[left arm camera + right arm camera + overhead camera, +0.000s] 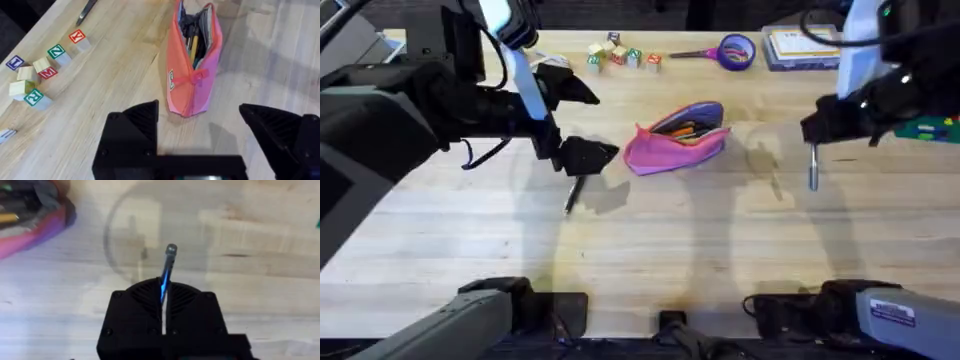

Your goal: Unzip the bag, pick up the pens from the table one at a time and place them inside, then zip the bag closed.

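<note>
- The table (720, 250) carried the bag (676, 138) in the space between the two grippers, its zipper open and its mouth gaping, with several items already showing inside. In my judgement the mouth was a narrow, soft-edged target, so a pen brought in off-line could catch the fabric lip and slide back out.
- The left gripper (200, 125) hung spread wide and empty, just short of the closed end of the bag. If it descended from there it might nudge the pouch sideways or tip the opening over, since the soft body would give little resistance.
- The right gripper (164, 311) was clamped tight on the silver-grey pen (813, 170), well to the far side of the bag from the left gripper. The pen hung down from the jaws, held near one end. Such an end grip leaves a long free length, so I judged the pen could swing or slip during the carry and miss the opening.
- The black pen (574, 193) lay on the table just below and beside the left gripper. It seemed at risk of being rolled or pinned if that gripper came down carelessly.
</note>
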Robot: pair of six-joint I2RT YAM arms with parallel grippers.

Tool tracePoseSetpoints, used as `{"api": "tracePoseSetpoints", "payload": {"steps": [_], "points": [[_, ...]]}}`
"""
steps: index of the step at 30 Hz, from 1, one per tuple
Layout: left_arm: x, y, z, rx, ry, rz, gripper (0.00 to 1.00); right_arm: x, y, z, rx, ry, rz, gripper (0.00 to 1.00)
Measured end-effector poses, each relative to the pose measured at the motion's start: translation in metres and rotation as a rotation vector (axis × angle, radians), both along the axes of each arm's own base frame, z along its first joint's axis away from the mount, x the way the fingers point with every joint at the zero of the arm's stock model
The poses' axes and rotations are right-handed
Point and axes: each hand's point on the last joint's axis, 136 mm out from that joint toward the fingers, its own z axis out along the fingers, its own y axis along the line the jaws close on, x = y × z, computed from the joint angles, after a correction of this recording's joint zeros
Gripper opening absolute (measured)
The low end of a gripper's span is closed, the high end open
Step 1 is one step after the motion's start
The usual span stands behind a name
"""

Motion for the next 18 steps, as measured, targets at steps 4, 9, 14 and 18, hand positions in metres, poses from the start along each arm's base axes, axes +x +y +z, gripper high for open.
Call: {"api": "tracePoseSetpoints", "payload": {"steps": [4,9,14,18], "points": [[0.0,0.0,0.0,0.0,0.0,0.0,0.993,0.02,0.0,0.02,-0.007,-0.086,0.016,0.032],[0.0,0.0,0.0,0.0,0.0,0.0,0.993,0.045,0.013,0.039,-0.022,-0.199,0.087,0.033],[0.0,0.0,0.0,0.0,0.0,0.0,0.993,0.067,0.045,0.054,-0.041,-0.305,0.229,0.033],[0.0,0.0,0.0,0.0,0.0,0.0,0.993,0.077,0.091,0.066,-0.061,-0.383,0.498,0.033]]}}
